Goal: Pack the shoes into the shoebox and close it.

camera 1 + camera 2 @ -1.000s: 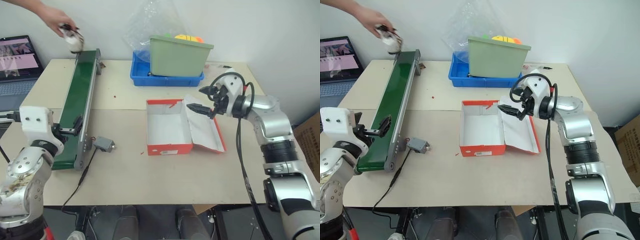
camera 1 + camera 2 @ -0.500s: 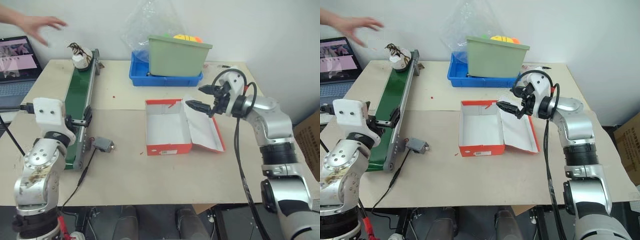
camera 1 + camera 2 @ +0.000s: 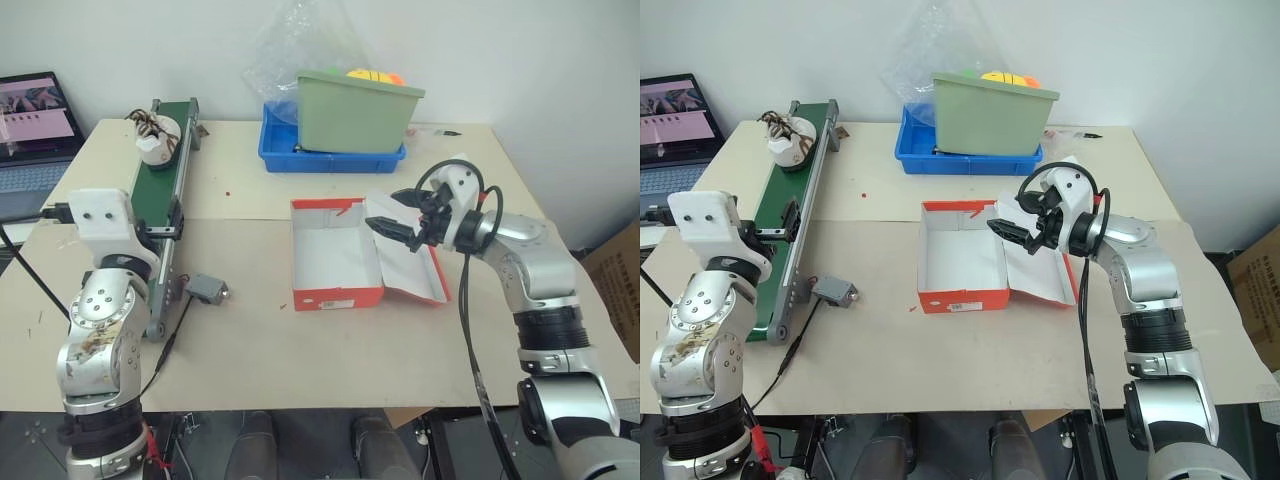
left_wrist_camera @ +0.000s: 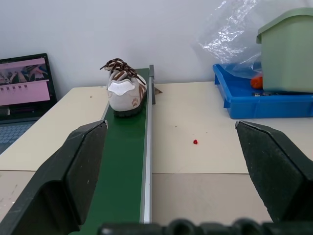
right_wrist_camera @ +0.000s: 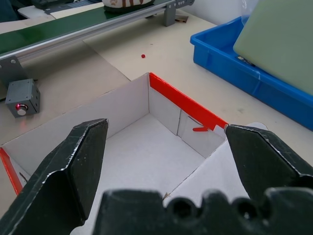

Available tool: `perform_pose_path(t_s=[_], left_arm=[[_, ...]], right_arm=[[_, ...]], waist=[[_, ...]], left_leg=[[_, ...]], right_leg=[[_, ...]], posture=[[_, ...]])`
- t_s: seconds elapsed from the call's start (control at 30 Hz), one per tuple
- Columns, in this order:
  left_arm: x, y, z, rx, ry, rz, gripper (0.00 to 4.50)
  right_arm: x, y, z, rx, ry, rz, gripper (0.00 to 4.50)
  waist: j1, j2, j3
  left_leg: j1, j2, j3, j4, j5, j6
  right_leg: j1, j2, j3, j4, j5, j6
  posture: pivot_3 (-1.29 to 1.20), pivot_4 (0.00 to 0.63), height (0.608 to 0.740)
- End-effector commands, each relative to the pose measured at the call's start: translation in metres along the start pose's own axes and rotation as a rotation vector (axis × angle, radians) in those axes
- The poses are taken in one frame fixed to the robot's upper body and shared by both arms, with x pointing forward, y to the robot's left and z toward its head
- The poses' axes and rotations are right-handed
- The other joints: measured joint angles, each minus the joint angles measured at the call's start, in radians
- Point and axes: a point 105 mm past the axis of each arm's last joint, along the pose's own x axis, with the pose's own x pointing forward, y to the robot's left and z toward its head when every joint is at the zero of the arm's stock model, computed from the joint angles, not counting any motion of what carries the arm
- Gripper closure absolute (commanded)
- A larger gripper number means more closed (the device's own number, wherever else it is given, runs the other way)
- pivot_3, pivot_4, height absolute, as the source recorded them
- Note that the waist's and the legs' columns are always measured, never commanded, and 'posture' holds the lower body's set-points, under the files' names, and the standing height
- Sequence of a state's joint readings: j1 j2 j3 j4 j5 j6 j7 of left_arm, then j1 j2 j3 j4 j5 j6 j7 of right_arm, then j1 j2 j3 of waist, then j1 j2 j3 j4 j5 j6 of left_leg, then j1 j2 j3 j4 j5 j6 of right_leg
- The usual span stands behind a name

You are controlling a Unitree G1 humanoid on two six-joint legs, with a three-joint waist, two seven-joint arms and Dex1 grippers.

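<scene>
One off-white shoe (image 3: 157,137) with dark brown laces stands at the far end of the green conveyor belt (image 3: 158,205); the left wrist view looks straight along the belt at the shoe (image 4: 124,90). The red-orange shoebox (image 3: 335,255) sits open at mid-table, white inside and empty, its lid flap (image 3: 415,265) lying flat to its right. My right gripper (image 3: 393,213) hangs open over the box's right wall, with the box's inside (image 5: 146,156) between its fingers. My left gripper (image 4: 171,128) is open and empty at the belt's near end, well short of the shoe.
A small grey sensor box (image 3: 207,289) with a cable lies between belt and shoebox. A blue tray (image 3: 330,156) and a pale green bin (image 3: 358,110) stand at the back, with a plastic bag behind. A laptop (image 3: 35,110) sits far left.
A person's hand set the shoe on the belt's far end and withdrew out of view. My left arm came up and in to the belt's near end. My right gripper dropped slightly toward the box.
</scene>
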State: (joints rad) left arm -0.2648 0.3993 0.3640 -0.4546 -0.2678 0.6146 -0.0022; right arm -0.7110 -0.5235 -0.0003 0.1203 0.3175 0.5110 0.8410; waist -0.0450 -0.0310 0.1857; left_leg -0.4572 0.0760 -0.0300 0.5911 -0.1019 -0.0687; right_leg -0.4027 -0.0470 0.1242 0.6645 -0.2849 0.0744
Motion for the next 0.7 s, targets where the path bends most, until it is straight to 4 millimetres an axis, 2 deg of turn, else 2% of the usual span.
perform_pose_path(t_s=[0.03,0.27,0.4,0.47,0.7], left_arm=[[-0.001,0.026,0.006,-0.005,-0.017,0.101,0.00],[-0.002,0.050,-0.010,-0.026,0.042,0.168,0.00],[-0.003,0.060,-0.025,-0.029,0.107,0.177,0.00],[-0.003,0.063,-0.041,-0.040,0.188,0.146,0.00],[0.001,0.069,-0.057,-0.090,0.250,0.117,0.00]], right_arm=[[0.001,0.003,0.015,-0.045,-0.036,0.009,0.03],[0.010,0.018,0.021,-0.029,-0.065,0.079,0.03],[0.009,0.027,0.026,-0.012,-0.083,0.143,0.03],[0.005,0.031,0.033,-0.003,-0.107,0.189,0.03],[0.002,0.025,0.041,-0.015,-0.128,0.183,0.03]], waist=[[-0.001,0.000,0.000],[0.001,0.000,0.000],[0.002,0.000,0.000],[0.001,0.000,0.000],[0.003,-0.001,0.000]], left_leg=[[0.000,0.000,0.000,0.000,0.000,0.000],[0.000,0.000,0.000,0.000,0.000,0.000],[0.000,0.000,0.000,0.000,0.000,0.000],[0.000,0.000,0.000,0.000,0.000,0.000],[0.000,0.000,0.000,0.000,0.000,0.000]], right_leg=[[0.000,0.000,0.000,0.000,0.000,0.000],[0.000,0.000,0.000,0.000,0.000,0.000],[0.000,0.000,0.000,0.000,0.000,0.000],[0.000,0.000,0.000,0.000,0.000,0.000],[0.000,0.000,-0.001,0.000,0.000,0.000]], posture=[[0.00,0.150,0.740],[0.00,0.150,0.740],[0.00,0.150,0.740],[0.00,0.150,0.740],[0.00,0.150,0.740]])
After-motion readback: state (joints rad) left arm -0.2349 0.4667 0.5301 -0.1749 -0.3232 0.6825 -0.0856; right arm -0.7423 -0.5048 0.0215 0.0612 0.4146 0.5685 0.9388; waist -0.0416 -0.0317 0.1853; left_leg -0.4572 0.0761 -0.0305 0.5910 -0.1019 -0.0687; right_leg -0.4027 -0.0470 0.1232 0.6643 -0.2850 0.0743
